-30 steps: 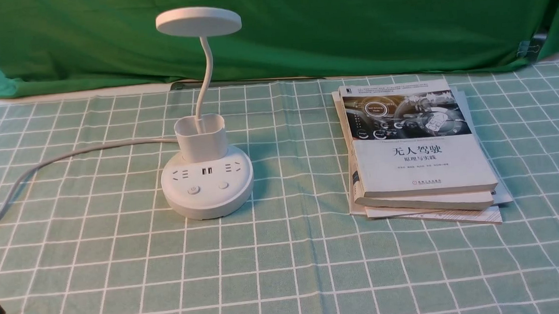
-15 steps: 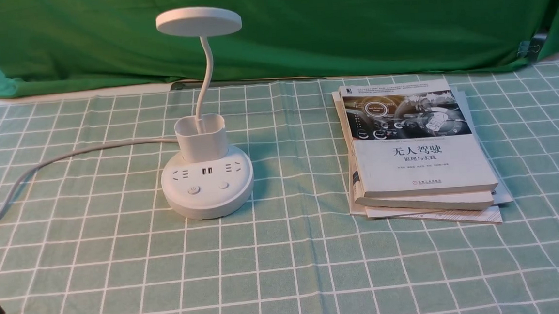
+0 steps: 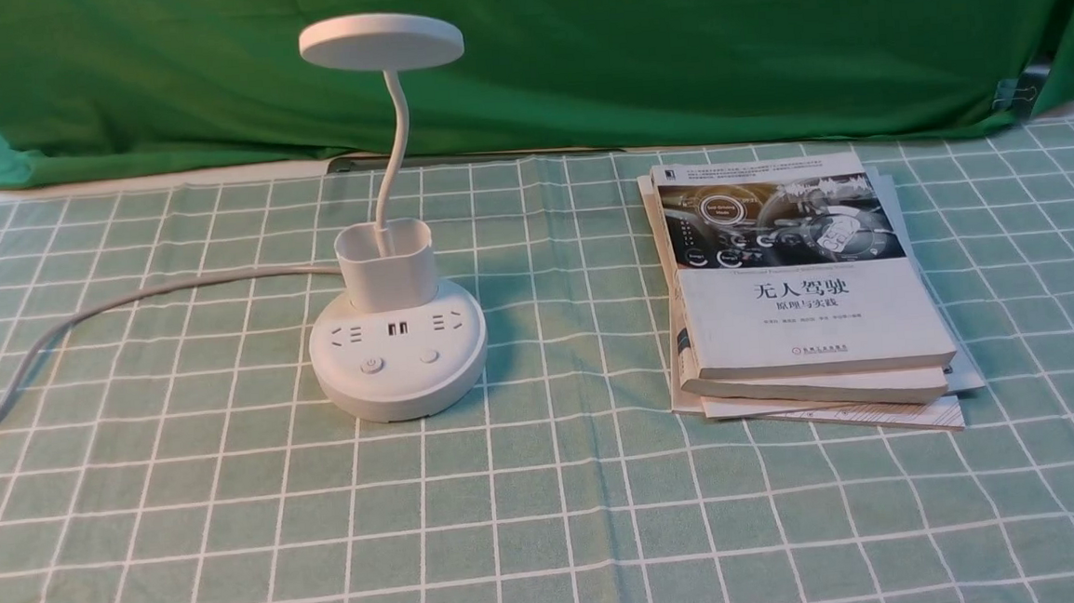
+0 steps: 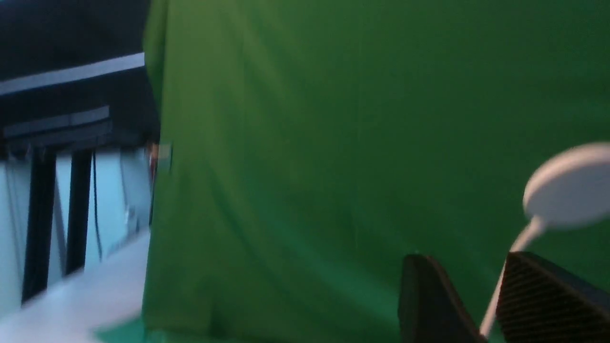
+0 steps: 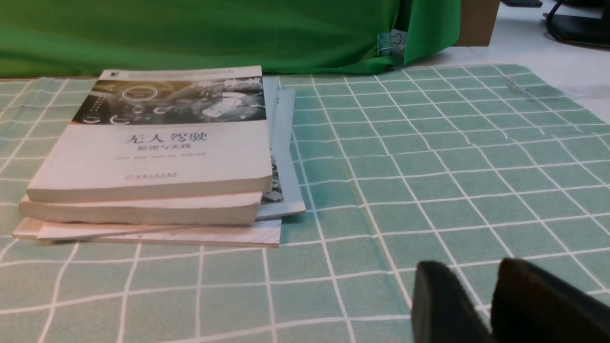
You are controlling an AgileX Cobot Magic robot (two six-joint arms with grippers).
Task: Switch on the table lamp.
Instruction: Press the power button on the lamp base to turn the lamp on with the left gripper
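White plastic table lamp (image 3: 397, 347) stood centre-left in the front view on a green checked tablecloth (image 3: 551, 524). At centre-right lay a stack of paperback books (image 3: 803, 304), the top one titled "无人驾驶 原理与实践". Black left gripper (image 4: 476, 286) and black right gripper (image 5: 474, 281) each showed fingers narrowly apart.

The left wrist view is motion-blurred; the table lamp (image 4: 567, 190) head is cut by its frame edge. The left hand (image 4: 464, 259) and right hand (image 5: 469, 267) show fingers only. The power cord (image 3: 81, 315), left of the lamp, exits the front view.
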